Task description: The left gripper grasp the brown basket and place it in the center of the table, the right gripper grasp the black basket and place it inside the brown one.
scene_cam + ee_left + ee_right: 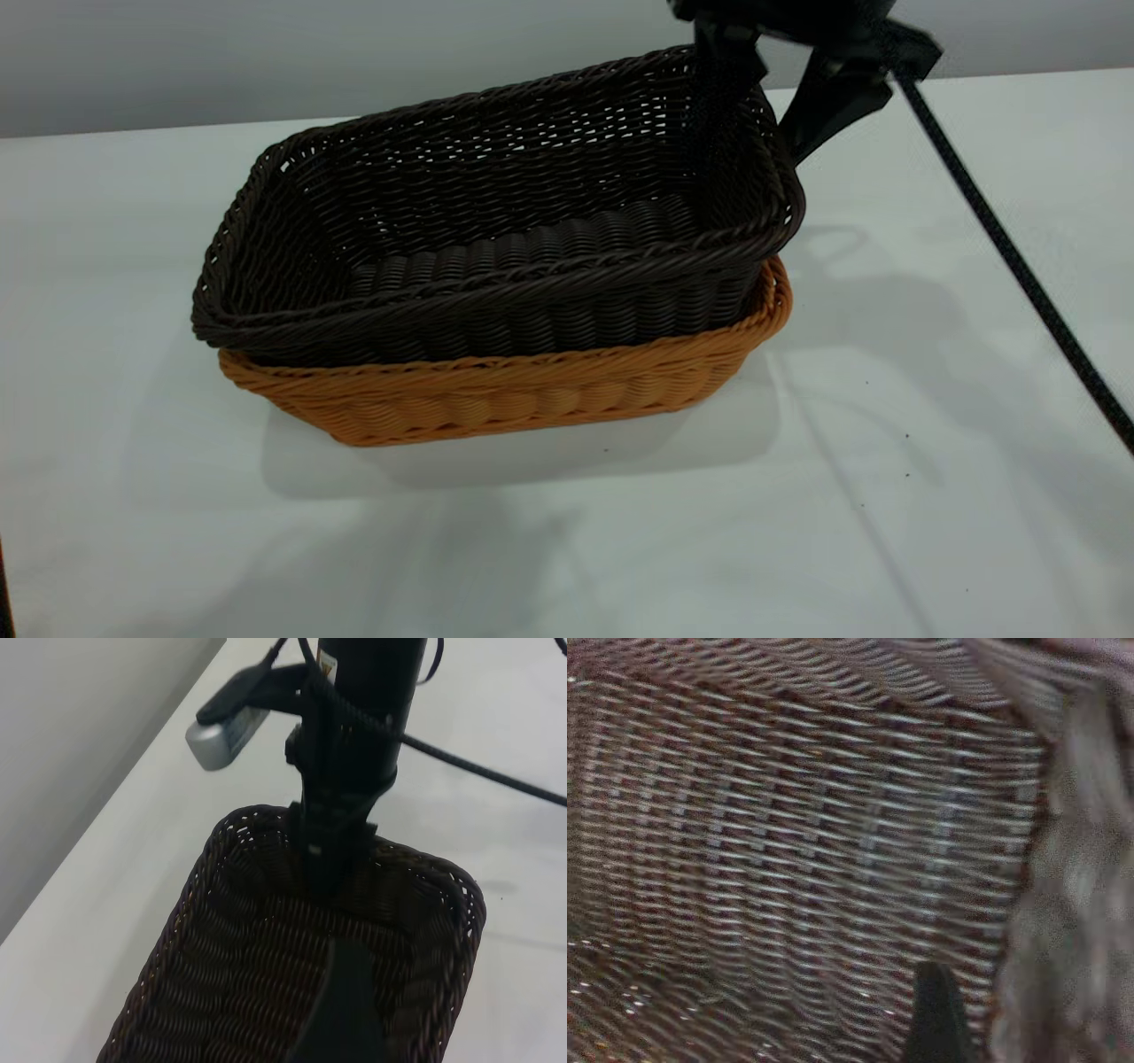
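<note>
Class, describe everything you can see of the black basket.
The black basket is a rectangular, very dark woven wicker basket with a braided rim, open and empty. It sits nested in the brown basket, tilted, its right end higher. The right gripper straddles that end's wall, one finger inside and one outside.

Behind the tool you have a plain grey wall [266, 53], meeting the far edge of the white-grey table [930, 496] in a straight line. Light falls from above, so soft shadows spread over the tabletop below and beside the tool, with a few tiny dark specks [905, 437] there.
</note>
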### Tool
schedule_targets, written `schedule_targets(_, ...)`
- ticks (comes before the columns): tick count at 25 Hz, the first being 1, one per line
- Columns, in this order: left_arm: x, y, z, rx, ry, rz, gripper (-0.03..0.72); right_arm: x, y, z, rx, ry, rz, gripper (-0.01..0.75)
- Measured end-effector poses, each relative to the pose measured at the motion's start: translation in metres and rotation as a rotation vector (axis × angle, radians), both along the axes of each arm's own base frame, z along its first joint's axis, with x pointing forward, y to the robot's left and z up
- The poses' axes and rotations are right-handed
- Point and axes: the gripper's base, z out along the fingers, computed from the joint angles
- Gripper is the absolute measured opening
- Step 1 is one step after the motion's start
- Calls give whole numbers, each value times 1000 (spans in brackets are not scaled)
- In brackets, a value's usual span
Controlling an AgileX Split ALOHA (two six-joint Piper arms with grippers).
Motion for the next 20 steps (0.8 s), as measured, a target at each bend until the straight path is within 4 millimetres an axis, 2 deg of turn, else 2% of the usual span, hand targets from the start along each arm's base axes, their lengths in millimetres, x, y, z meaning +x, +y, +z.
schedule_targets(4,0,0,0,0,-1,0,545,2,-5,16,-61,-10,3,467)
schedule_targets(5,0,0,0,-2,-3,2,545,3,-8,34,-103,-27,22,467)
schedule_targets(10,0,0,0,-3,-5,2,545,4,-15,86,-132,-206,30,467)
schedule_targets(13,0,0,0,-4,-5,3,533,-4,-22,120,-166,-326,36,455)
schedule_targets(16,1,0,1,-5,-7,3,478,-15,-31,155,-195,-461,28,393)
schedule_targets(20,2,1,1,-29,7,35,309,-36,-41,197,-216,-591,29,219)
